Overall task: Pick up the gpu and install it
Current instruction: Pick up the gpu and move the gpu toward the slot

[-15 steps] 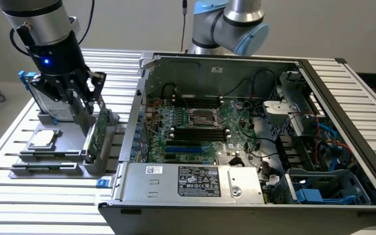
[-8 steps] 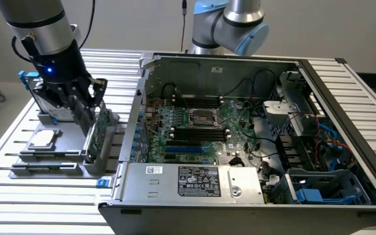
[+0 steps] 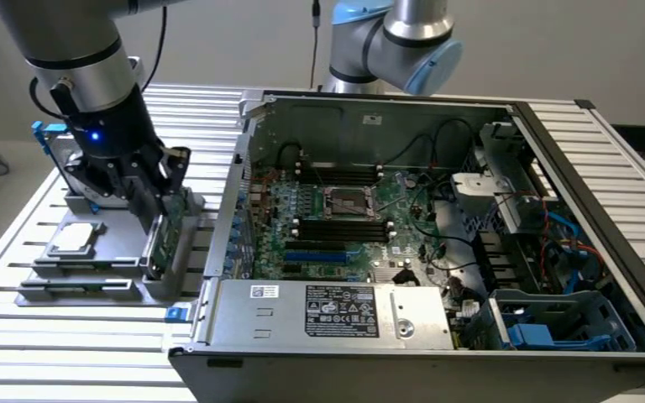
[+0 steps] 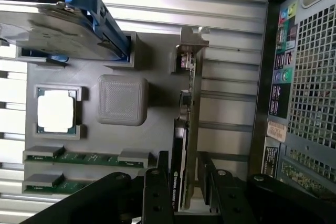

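Upright on its long edge in a slot of the grey holder (image 3: 182,281) (image 4: 157,51): the gpu (image 3: 164,239) (image 4: 185,129), directly beneath the pincer (image 3: 149,206) (image 4: 184,157). Green board on one face, black cooler on the other, silver bracket at the end far from the pincer. Pincer apart, one finger (image 4: 160,182) at the cooler face, the other at the board face, card between them. No clamp visible; contact with either face not clear. Not yet lifted out of the slot.

Off to the cooler side of the pincer, in the same holder: a grey square pad (image 4: 122,99), then a small square silver chip (image 3: 74,238) (image 4: 55,109) in its own recess. Nearer the pincer on that side, two memory sticks (image 3: 76,285) (image 4: 84,157) lying flat, one beside the other. Farther out, past the pad, a silver hard drive (image 4: 52,32) with blue frame at the holder's far end.

Under holder and pincer alike, the slatted metal worktop (image 3: 76,353) (image 4: 226,3).

To the exterior view's right of the pincer, on the board side of the card: the open computer case (image 3: 300,374) (image 4: 310,77), just beside the holder, motherboard (image 3: 345,227) exposed, silver power supply (image 3: 334,311) along its near wall.
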### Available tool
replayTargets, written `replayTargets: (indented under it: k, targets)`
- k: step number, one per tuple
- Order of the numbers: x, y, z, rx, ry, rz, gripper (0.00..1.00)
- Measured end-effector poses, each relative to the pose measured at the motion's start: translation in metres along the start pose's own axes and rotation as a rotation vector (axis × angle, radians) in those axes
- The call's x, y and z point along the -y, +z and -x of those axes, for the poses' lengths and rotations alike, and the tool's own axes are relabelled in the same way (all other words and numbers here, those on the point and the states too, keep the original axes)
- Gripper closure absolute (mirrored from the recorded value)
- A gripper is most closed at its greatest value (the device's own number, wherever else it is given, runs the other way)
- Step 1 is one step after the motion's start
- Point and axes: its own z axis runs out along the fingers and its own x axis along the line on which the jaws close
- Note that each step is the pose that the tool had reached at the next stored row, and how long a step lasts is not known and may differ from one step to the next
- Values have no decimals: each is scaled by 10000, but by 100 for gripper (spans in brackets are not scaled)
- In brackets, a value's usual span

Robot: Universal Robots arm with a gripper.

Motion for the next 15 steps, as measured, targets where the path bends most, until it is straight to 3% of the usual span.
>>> replayTargets:
  k: [2,3,11,15]
  targets:
    - [7,36,1,1,1,0,62]
    - [9,54,1,1,1,0,55]
    - [7,200,3,3,49,0,55]
    - [-33,274,6,7,165,-2,55]
